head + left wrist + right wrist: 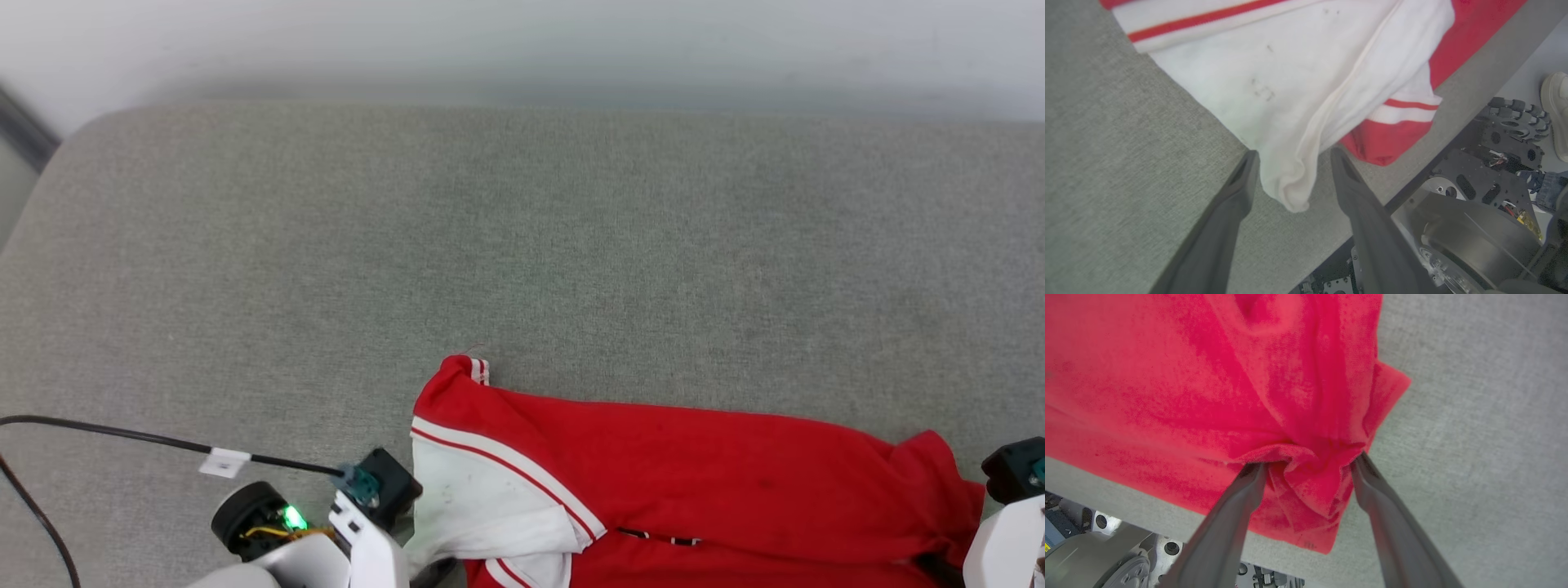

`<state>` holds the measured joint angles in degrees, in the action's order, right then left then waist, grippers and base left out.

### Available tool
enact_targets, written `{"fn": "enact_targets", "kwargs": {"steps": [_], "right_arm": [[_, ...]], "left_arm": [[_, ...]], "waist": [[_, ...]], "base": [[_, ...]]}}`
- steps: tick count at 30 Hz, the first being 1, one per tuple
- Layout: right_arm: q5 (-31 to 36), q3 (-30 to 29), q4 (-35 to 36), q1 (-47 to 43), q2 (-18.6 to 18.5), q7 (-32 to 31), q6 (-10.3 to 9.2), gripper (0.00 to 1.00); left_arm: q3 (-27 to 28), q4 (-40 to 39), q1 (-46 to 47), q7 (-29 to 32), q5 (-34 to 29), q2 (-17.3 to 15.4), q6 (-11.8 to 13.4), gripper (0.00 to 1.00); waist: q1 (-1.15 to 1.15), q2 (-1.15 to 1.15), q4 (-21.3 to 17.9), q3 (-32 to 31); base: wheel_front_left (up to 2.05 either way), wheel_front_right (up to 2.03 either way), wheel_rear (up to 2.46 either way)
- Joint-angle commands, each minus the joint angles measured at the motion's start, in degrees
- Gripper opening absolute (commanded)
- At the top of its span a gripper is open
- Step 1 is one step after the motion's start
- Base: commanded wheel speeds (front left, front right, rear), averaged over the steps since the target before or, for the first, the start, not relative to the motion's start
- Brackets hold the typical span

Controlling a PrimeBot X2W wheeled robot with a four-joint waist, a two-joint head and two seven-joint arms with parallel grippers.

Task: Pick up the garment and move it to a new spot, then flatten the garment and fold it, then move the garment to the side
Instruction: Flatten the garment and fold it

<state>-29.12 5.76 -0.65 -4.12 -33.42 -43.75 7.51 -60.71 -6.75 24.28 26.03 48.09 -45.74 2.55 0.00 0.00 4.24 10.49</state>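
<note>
Left gripper [1293,152] up close: fingers spread wide, a loose fold of white sleeve lying between the tips, not pinched. Right gripper [1309,460], fingers just as wide, bunched red hem between them. One grey surface [522,245] underneath. One garment [694,465] lies along its near edge, right of centre, red body stretched across, white sleeve with red-white trim toward the left gripper. One black cable [122,435] at lower left carries one white tag [224,462], print too small to read.
</note>
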Motion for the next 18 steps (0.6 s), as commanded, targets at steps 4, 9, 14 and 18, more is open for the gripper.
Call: {"fn": "enact_targets", "kwargs": {"steps": [4, 9, 14, 18], "right_arm": [[-1.56, -1.80, 2.02, 1.39, -0.04, 0.55, -0.05, 1.00], [-2.77, -6.68, 5.50, 0.77, 1.62, 0.18, -0.05, 1.00], [-3.69, -11.96, 8.03, -0.60, 5.30, -0.43, -0.04, 1.00], [-4.17, -19.81, 8.75, -3.38, 12.85, -1.12, -0.04, 1.00]], "left_arm": [[3.00, 0.25, -1.07, -5.12, 0.83, 0.23, 1.65, 1.00], [7.41, -0.67, -2.78, -13.30, 1.52, 0.56, 4.56, 1.00], [10.63, -0.58, -4.69, -21.39, -2.11, -0.22, 10.00, 1.00], [16.39, -0.16, -9.46, -34.11, -2.00, 1.83, 16.50, 1.00]], "waist": [[0.00, 0.00, 0.29, -2.95], [0.00, 0.00, 0.73, -5.79], [0.00, 0.00, 0.97, -6.99], [0.00, 0.00, 2.01, -7.26]], "base": [[0.00, 0.00, 0.00], [0.00, 0.00, 0.00], [0.00, 0.00, 0.00], [0.00, 0.00, 0.00]]}}
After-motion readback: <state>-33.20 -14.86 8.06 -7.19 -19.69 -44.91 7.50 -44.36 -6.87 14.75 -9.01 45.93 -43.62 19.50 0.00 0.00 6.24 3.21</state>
